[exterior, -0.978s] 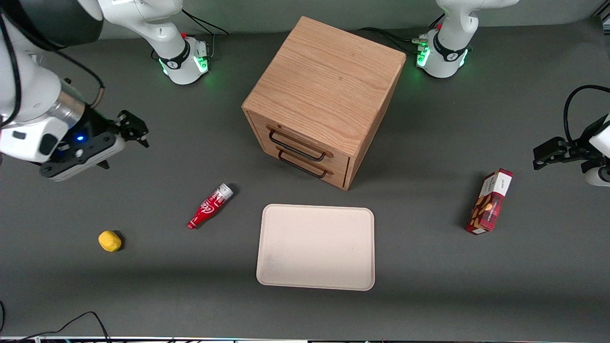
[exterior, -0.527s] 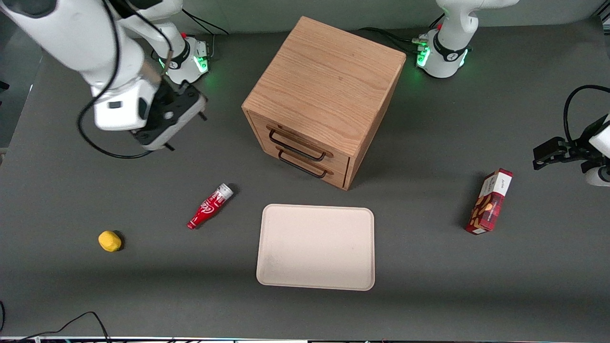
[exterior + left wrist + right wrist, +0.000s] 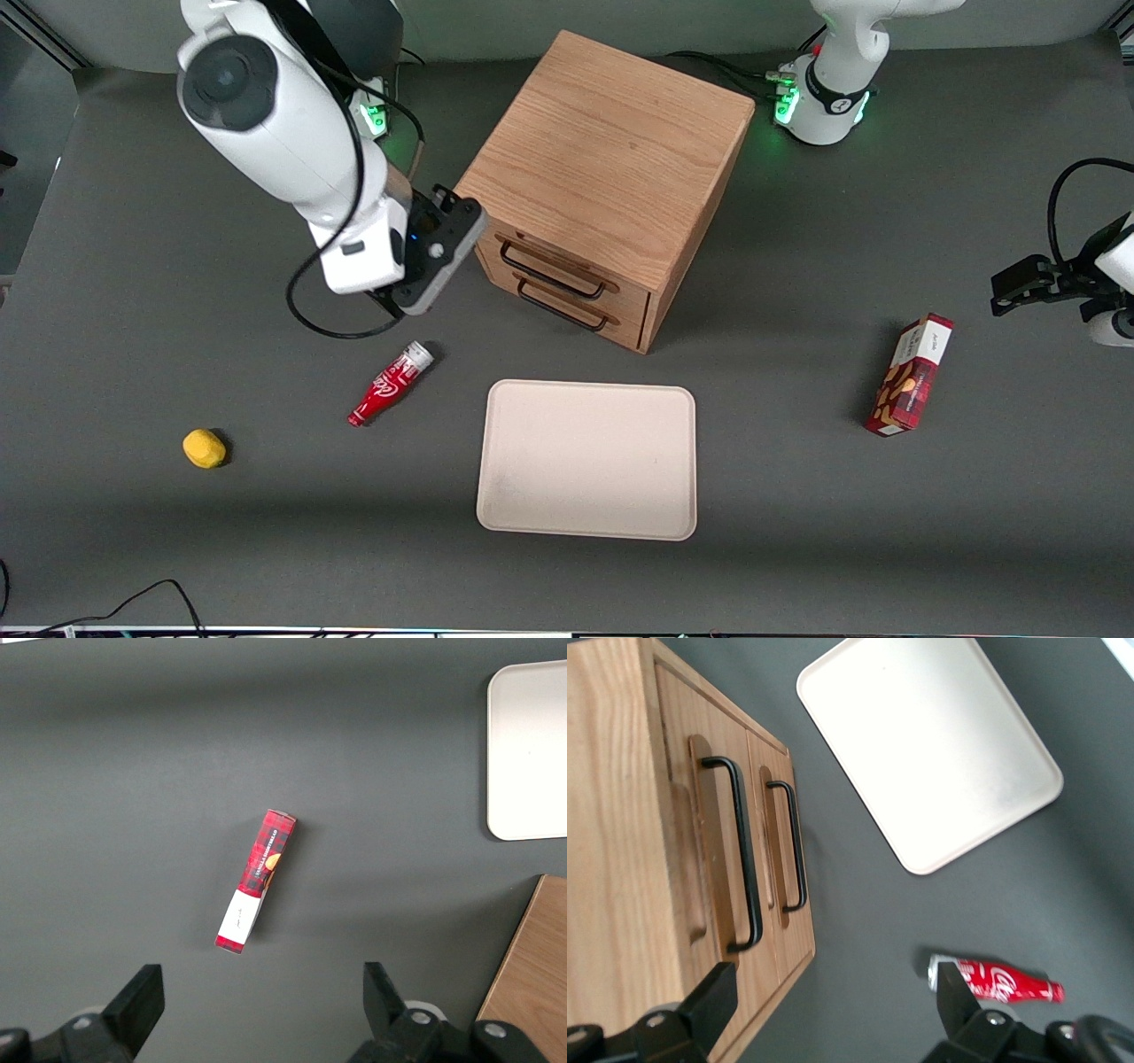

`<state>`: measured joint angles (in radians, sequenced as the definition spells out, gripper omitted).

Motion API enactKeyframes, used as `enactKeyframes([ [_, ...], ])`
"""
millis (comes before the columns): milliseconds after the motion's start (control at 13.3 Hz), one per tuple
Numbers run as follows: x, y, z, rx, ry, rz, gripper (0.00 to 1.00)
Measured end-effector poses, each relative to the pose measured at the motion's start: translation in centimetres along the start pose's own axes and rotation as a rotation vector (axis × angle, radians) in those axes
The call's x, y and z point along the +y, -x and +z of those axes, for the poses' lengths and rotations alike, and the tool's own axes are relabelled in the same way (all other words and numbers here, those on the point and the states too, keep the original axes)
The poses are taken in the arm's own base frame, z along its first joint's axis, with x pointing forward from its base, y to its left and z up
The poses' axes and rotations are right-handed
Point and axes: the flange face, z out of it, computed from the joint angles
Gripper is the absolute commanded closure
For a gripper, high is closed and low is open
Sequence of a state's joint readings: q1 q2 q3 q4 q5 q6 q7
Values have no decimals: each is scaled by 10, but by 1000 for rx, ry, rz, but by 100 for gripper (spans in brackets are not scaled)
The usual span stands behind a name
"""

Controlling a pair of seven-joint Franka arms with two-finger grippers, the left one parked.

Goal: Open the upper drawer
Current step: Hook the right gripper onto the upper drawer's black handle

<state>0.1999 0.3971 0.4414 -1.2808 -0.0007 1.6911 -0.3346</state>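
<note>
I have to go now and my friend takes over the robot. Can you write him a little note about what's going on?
Gripper: open, holding nothing, in the air beside the cabinet, near the corner at the working arm's end of the drawer fronts.
Upper drawer: shut, its black handle untouched; the lower drawer is shut too.
Done: only the approach.
Left: bring the fingers around the upper handle, close, pull the drawer out.

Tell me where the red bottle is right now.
The red bottle lies on its side on the table, nearer the front camera than the cabinet, beside the cream tray toward the working arm's end; the open tool hovers above.
</note>
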Motion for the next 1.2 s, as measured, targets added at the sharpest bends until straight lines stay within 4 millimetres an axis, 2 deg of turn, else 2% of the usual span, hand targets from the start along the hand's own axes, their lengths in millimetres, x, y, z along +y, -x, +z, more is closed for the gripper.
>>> enactKeyframes([
  [301, -8, -23, 59, -25, -77, -45, 0],
  [452, -15, -31, 80, -17, -154, -44, 0],
  [1204, -9, -35, 135, -42, -247, -90, 0],
])
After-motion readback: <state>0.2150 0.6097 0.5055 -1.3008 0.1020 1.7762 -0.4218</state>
